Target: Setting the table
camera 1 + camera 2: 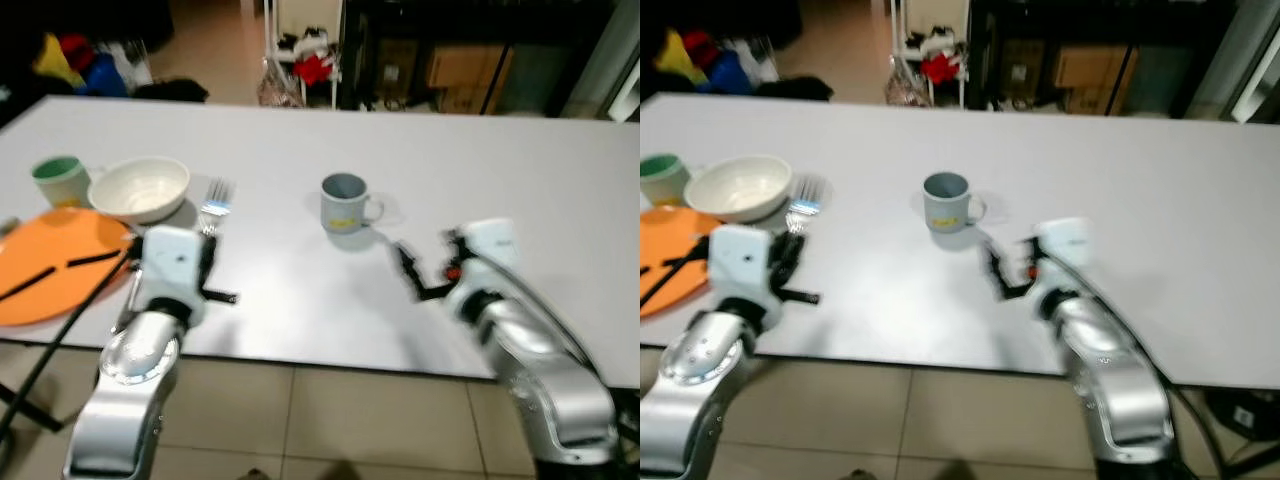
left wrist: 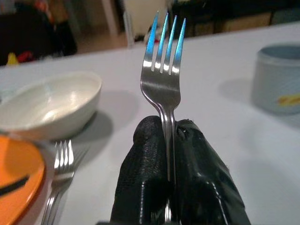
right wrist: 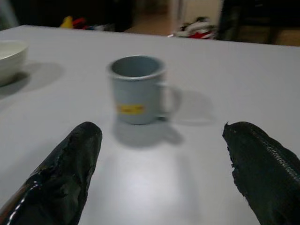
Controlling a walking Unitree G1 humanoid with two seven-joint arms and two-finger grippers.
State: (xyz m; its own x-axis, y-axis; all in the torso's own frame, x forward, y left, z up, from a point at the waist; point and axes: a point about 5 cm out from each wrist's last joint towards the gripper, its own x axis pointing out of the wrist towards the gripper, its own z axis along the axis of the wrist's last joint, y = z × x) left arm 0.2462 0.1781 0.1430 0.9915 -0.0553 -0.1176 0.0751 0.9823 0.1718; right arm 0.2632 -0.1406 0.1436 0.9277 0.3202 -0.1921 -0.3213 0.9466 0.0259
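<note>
My left gripper (image 2: pixel 171 136) is shut on the handle of a silver fork (image 2: pixel 164 70), tines pointing away, well above the white table (image 1: pixel 400 140) near its front edge. The fork's tines (image 1: pixel 215 195) show beyond the left wrist, beside a white bowl (image 1: pixel 140 187). A second fork (image 2: pixel 58 173) lies flat in front of the bowl (image 2: pixel 47 105), to the right of an orange plate (image 1: pixel 50 265). My right gripper (image 3: pixel 161 136) is open and empty, well above the table, a short way in front of a grey-blue mug (image 3: pixel 136 89) whose handle faces right.
A green cup (image 1: pixel 60 180) stands left of the bowl. Thin black sticks (image 1: pixel 95 258) lie across the orange plate. The mug (image 1: pixel 345 203) stands mid-table with bare tabletop to its right. Shelves and clutter (image 1: pixel 310 60) stand beyond the far edge.
</note>
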